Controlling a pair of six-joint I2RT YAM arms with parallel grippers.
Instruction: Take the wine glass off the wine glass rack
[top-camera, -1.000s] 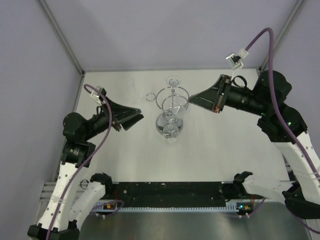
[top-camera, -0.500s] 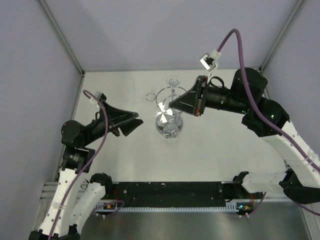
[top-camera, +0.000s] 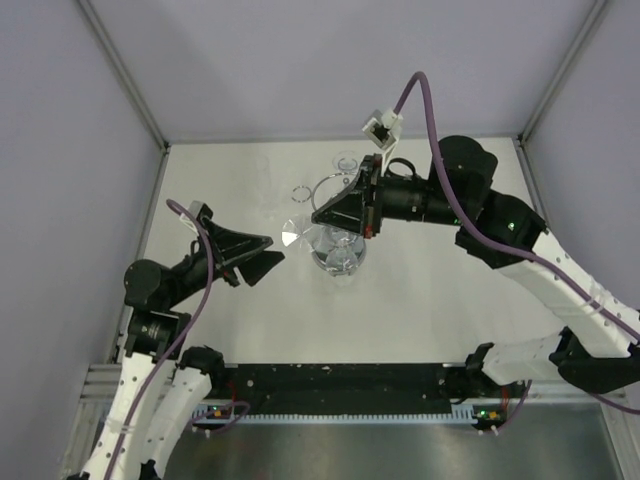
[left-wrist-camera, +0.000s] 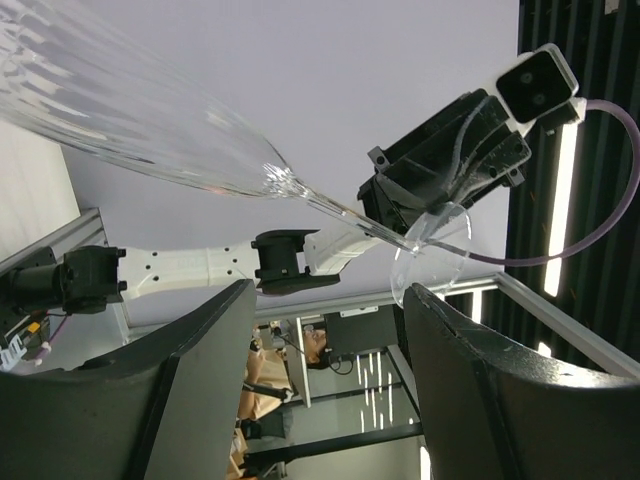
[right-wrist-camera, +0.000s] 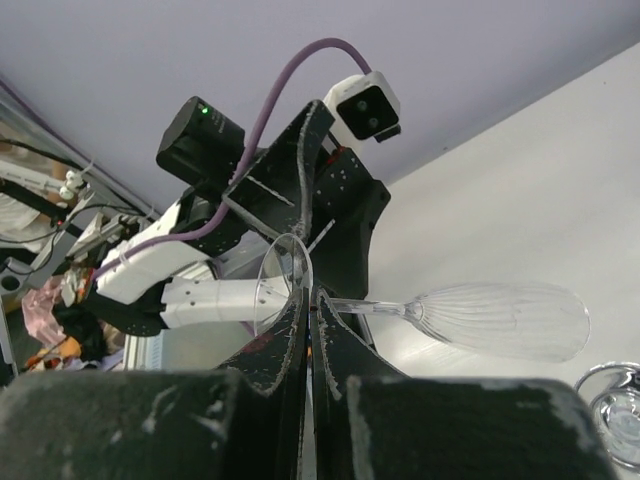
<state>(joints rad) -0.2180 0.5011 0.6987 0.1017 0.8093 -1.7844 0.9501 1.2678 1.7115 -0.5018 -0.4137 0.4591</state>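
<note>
Right gripper (right-wrist-camera: 309, 305), black with two thin fingers, pinches the stem of the clear ribbed wine glass (right-wrist-camera: 500, 320) right by its round foot.
On the white table (top-camera: 450, 300) stands the shiny chrome wire wine glass rack (top-camera: 350, 262). The glass lies sideways in the air near it, with its foot toward the part-open black left gripper (left-wrist-camera: 325, 300). Best way, I think: grip tight and move slowly, straight away from the wire loops. A bump or twist could snap the stem.
</note>
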